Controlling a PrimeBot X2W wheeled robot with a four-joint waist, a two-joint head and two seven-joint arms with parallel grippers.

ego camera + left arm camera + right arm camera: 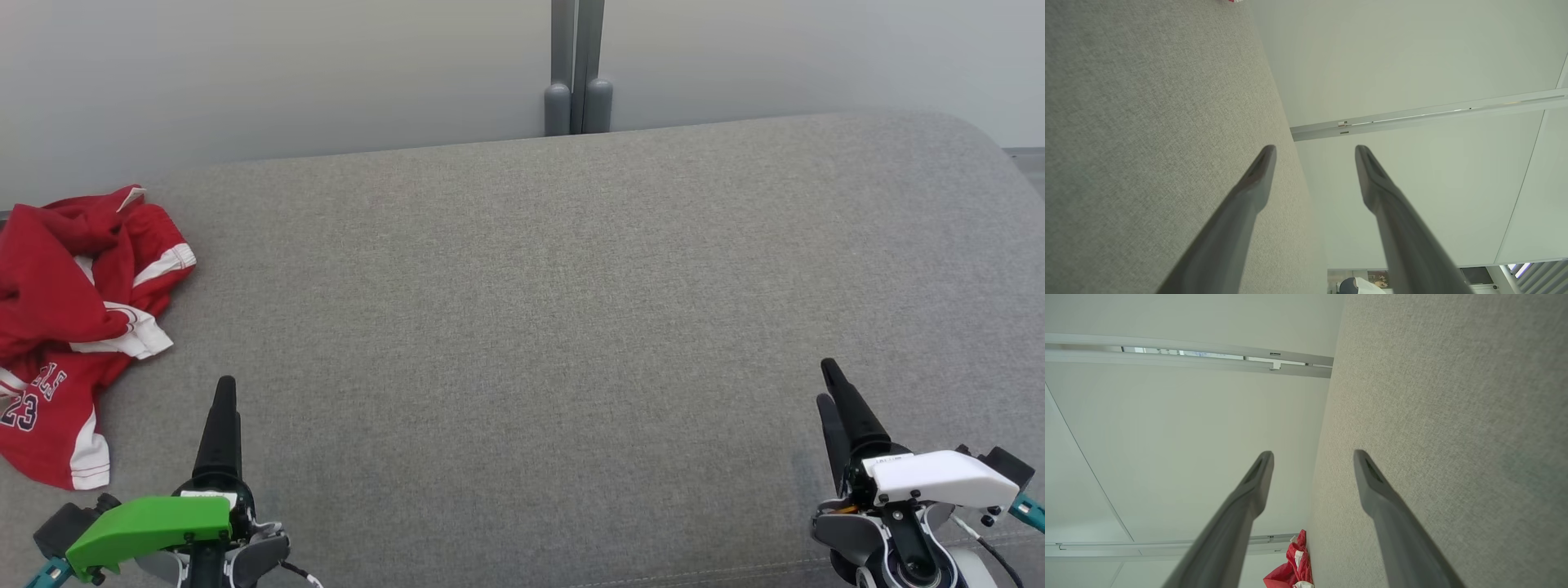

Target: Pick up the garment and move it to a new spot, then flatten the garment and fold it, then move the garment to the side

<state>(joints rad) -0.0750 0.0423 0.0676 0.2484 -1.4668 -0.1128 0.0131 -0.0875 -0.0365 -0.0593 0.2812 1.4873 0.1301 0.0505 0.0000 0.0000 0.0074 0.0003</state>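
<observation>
**Garment point(73, 327) crumpled at left of worktop point(571, 327)**

The grey fabric worktop spreads wide, and the red-and-white garment lies bunched at its far left. The left tool point(1314, 149) and right tool point(1312, 454) sit near the front, fingers apart, both empty.

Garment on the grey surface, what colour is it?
The garment is red with white stripes and a dark 23, clearest in the head view.

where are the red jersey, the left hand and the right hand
red jersey point(49, 302), head view, on its crumpled red middle
left hand point(1315, 149), left wrist view, midway between its fingertips
right hand point(1313, 453), right wrist view, midway between its fingertips
</observation>
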